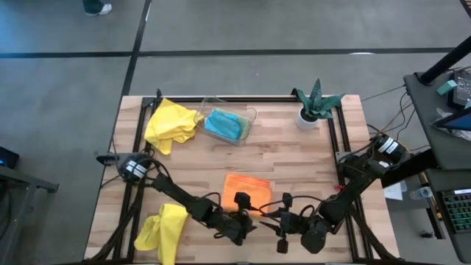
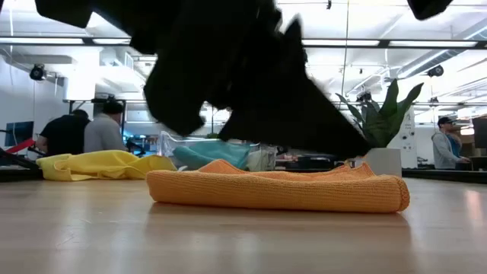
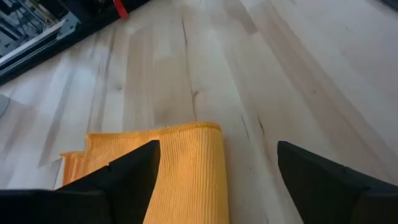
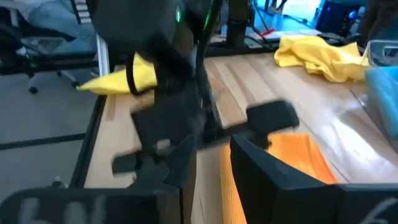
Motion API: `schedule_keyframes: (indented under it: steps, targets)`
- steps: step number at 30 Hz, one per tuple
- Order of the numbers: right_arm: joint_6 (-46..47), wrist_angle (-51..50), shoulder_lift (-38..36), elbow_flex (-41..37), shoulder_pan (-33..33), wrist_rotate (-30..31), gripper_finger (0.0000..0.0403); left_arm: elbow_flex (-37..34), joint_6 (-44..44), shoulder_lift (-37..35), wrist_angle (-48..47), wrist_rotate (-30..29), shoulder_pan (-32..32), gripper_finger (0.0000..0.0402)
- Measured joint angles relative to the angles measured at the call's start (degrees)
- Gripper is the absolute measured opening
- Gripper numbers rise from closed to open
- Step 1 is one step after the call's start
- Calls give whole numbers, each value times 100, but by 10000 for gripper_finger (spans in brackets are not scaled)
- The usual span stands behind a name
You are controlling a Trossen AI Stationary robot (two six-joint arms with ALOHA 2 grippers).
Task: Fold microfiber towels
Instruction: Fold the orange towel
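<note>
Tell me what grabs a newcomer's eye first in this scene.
The folded orange towel lies near the table's front middle, with both dark arms meeting just in front of it; the left pincer stands open over its edge. Two bright yellow towels stand out: one crumpled at the back left corner, another at the front left edge.

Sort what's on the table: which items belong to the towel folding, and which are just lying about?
Part of the job:
- folded orange microfiber towel, centre front
- crumpled yellow microfiber towel, far left
- second yellow microfiber towel, near left edge
- turquoise blue microfiber towel, lying in the tray

Just lying about:
- clear plastic tray
- small green plant in a white pot, far right
</note>
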Motion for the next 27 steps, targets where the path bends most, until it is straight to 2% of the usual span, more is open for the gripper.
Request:
schedule_keyframes:
  steps: [12,16,27]
  targets:
    - [-390,20,10,246,120,16,86,-18,97,193,12,2,258,306]
    - [-424,18,10,307,120,16,89,-21,94,193,19,221,339,306]
    - [-469,-2,11,285,146,13,84,-88,99,193,-46,261,337,306]
